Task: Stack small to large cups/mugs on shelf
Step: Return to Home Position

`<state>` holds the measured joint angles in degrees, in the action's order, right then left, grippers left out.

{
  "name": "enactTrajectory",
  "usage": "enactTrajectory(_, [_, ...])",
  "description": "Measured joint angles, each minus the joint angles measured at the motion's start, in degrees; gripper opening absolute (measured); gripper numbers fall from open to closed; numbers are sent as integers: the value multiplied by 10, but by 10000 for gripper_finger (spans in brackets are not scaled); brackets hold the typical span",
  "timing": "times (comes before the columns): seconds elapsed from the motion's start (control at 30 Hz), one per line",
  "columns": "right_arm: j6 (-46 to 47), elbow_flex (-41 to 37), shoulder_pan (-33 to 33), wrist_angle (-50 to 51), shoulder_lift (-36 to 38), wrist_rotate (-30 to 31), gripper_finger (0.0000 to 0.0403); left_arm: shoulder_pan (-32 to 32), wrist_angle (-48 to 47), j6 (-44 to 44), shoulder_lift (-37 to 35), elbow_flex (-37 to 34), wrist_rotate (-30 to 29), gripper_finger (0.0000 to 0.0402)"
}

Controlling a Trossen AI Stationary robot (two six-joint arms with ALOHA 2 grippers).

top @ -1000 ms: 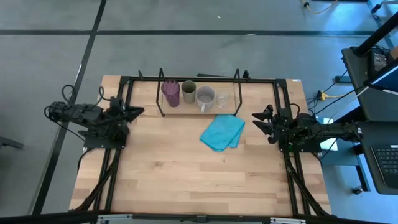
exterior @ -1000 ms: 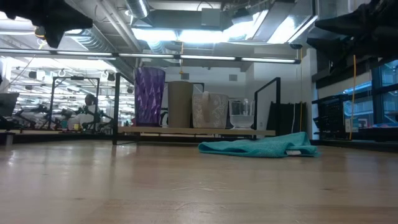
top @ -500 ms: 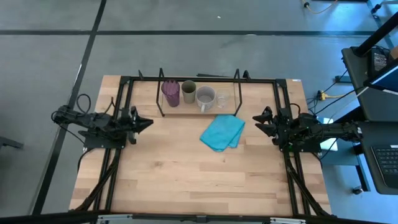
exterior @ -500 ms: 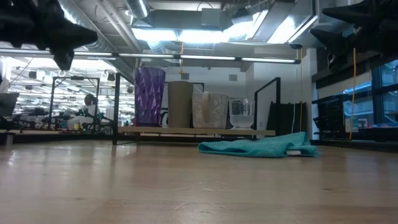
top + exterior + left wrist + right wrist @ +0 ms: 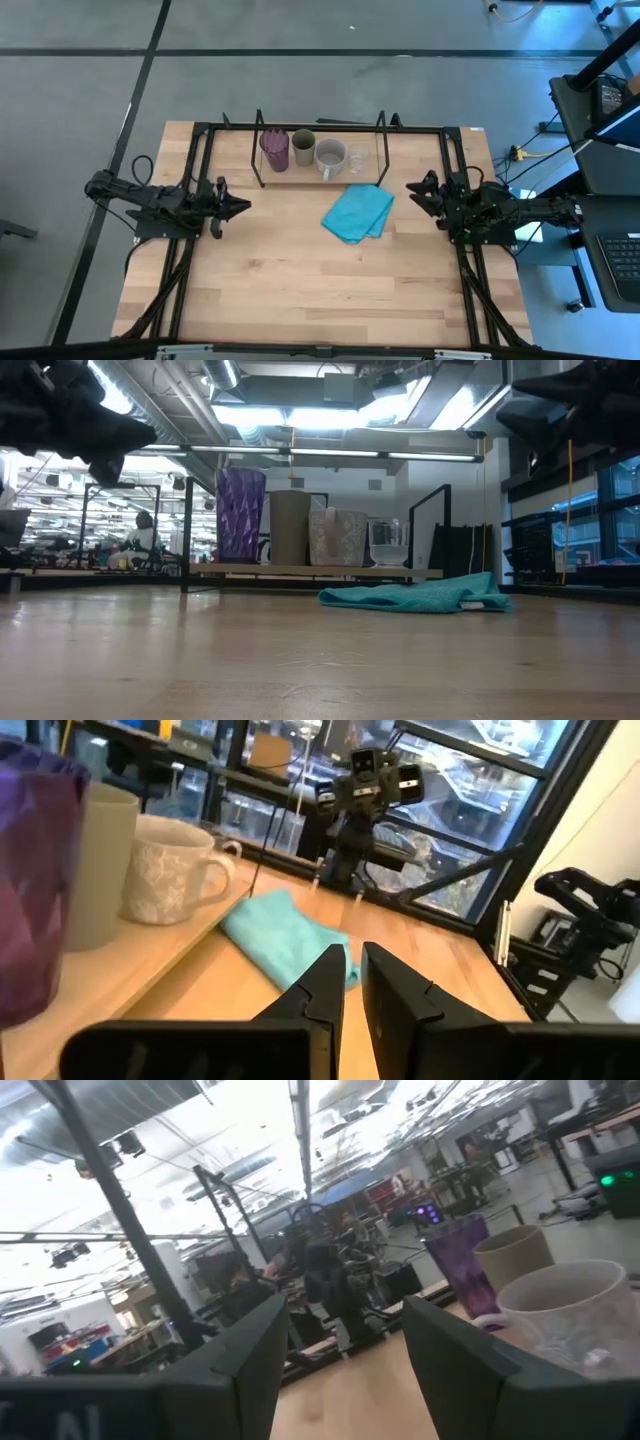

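Note:
Four cups stand in a row on the shelf [image 5: 262, 176] at the table's far side: a purple tumbler [image 5: 273, 149], an olive cup [image 5: 303, 147], a grey handled mug [image 5: 330, 155] and a small clear glass [image 5: 357, 160]. In the low view they rest upright on the shelf's wooden base [image 5: 300, 570]. My left gripper [image 5: 243, 205] hovers near the table's left side. It points level toward the table's middle, and its fingers [image 5: 325, 982] are almost together with nothing between them. My right gripper [image 5: 410, 190] waits open at the right side, holding nothing.
A folded turquoise cloth [image 5: 358, 212] lies on the table just in front of the shelf's right end. The black table frame [image 5: 200, 130] runs along the left, far and right sides. Bare wood stretches from the cloth to the table's near edge.
My left gripper has come down and moved toward the table's middle and near edge, tipping until it points level. Its fingers have kept the same narrow gap. The cups and the cloth have stayed where they were.

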<state>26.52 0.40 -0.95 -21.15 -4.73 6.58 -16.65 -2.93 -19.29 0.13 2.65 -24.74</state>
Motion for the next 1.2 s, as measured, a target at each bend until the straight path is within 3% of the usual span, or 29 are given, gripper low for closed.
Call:
enactTrajectory(0.6, [-44, 0, 0, 57, 0, 14, 200, 0, 10, 85, 1, -3, -10, 32])
enactTrajectory(1.2, [-75, 0, 0, 69, 0, 14, 200, 0, 9, 83, 1, -3, 2, 32])
